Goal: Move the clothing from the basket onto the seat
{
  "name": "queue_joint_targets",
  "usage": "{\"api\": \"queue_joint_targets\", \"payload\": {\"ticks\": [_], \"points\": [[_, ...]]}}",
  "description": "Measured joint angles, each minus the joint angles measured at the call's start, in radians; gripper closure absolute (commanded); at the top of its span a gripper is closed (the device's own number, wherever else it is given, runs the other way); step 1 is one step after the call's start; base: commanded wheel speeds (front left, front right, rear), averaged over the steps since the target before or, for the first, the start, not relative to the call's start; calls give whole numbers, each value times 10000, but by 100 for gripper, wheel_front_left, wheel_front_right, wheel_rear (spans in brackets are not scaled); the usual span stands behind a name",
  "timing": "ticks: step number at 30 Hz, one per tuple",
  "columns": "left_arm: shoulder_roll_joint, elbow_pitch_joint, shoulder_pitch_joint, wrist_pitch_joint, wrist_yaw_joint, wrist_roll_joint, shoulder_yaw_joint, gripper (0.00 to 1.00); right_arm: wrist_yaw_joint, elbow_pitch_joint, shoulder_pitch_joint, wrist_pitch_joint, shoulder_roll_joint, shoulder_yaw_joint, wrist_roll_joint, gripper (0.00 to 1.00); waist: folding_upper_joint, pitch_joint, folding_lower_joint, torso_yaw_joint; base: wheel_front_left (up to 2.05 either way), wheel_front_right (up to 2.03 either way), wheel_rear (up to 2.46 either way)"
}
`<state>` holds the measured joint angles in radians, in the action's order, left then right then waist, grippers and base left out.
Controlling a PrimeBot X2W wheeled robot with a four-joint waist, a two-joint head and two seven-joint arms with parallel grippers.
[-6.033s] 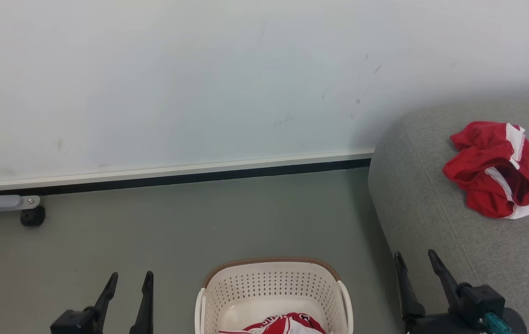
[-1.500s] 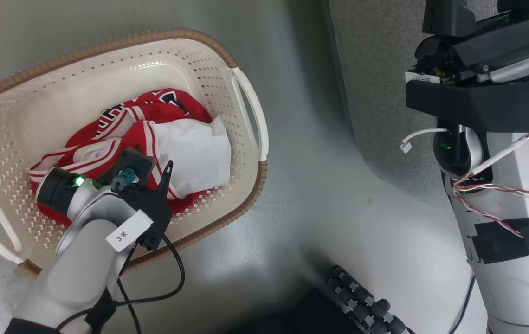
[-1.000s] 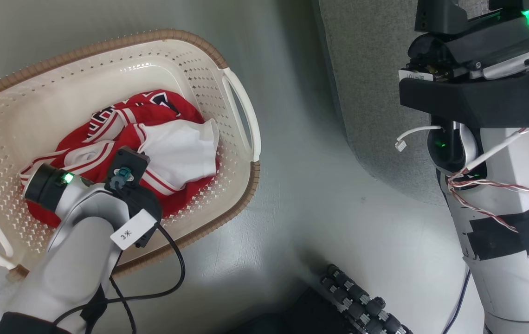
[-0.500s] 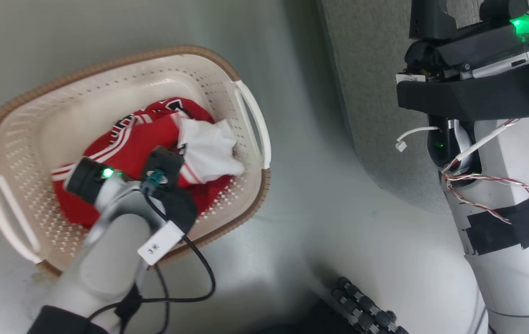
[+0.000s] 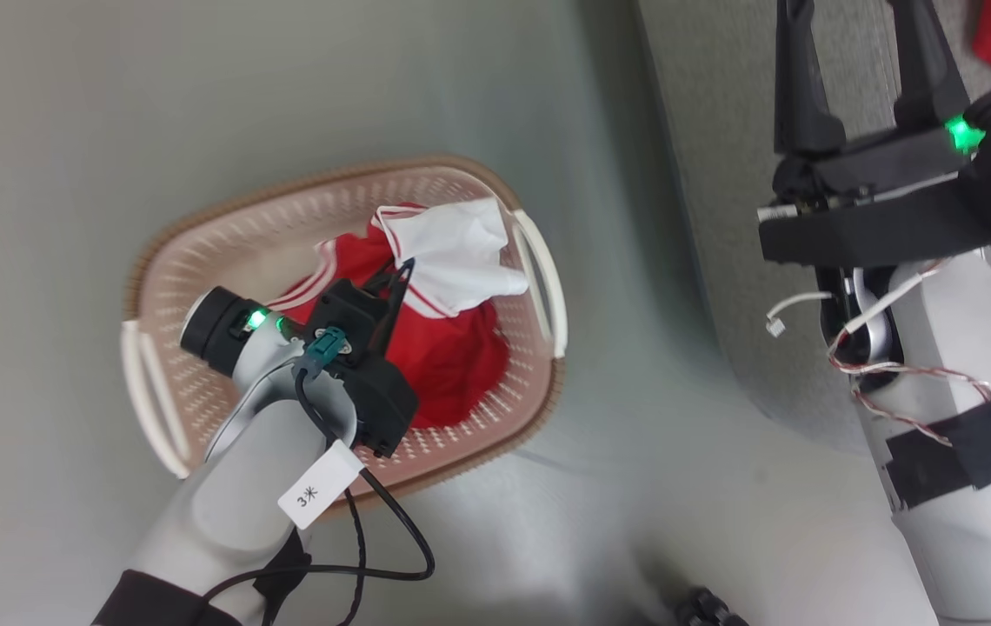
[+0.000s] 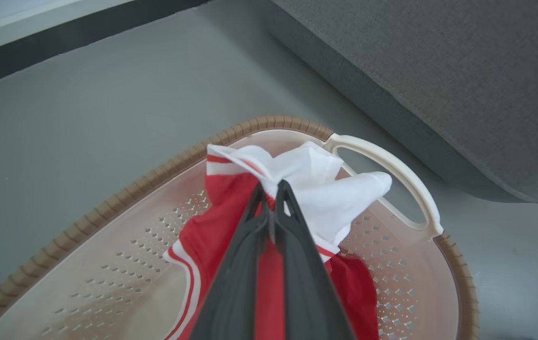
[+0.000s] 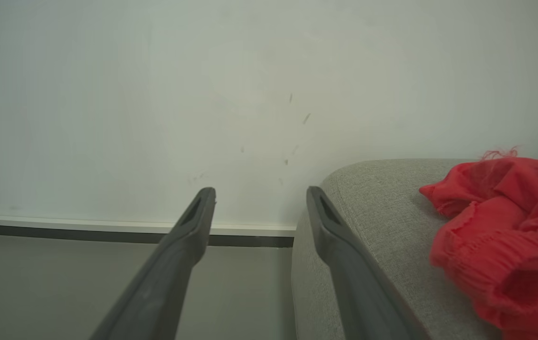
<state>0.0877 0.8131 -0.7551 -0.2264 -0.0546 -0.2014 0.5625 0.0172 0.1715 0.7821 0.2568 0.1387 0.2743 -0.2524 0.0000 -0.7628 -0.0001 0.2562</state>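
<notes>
The cream basket (image 5: 200, 228) with a brown rim stands on the floor left of the grey seat (image 5: 721, 87). My left gripper (image 5: 402, 266) is shut on the red jersey (image 5: 452, 356), pinching it where the white sleeve (image 5: 461, 252) meets the red cloth, and the bunched jersey rises above the basket floor. In the left wrist view the shut gripper (image 6: 271, 186) clamps the jersey (image 6: 222, 236) over the basket (image 6: 155, 177). The red shorts (image 7: 505, 226) lie on the seat (image 7: 382, 208). My right gripper (image 7: 259, 193) is open, held above the seat's edge (image 5: 852, 52).
Grey floor surrounds the basket. A white wall with a dark baseboard (image 7: 85, 233) runs behind the seat. My own pale right arm is at the right, and a black cable (image 5: 374, 556) loops from the left forearm.
My left gripper has shut on the jersey and pulled it up and toward the basket's right handle. The head view has shifted, bringing the right gripper's fingers and the shorts into it.
</notes>
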Motion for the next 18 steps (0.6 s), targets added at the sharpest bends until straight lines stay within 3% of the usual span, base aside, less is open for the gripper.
{"api": "queue_joint_targets", "payload": {"ticks": [18], "points": [[-201, -957, -247, -232, -516, -541, -4, 100, 19, 761, -2006, 0, 186, -299, -10, 0, -1, 2636, -1, -1383, 0, 0, 0]]}}
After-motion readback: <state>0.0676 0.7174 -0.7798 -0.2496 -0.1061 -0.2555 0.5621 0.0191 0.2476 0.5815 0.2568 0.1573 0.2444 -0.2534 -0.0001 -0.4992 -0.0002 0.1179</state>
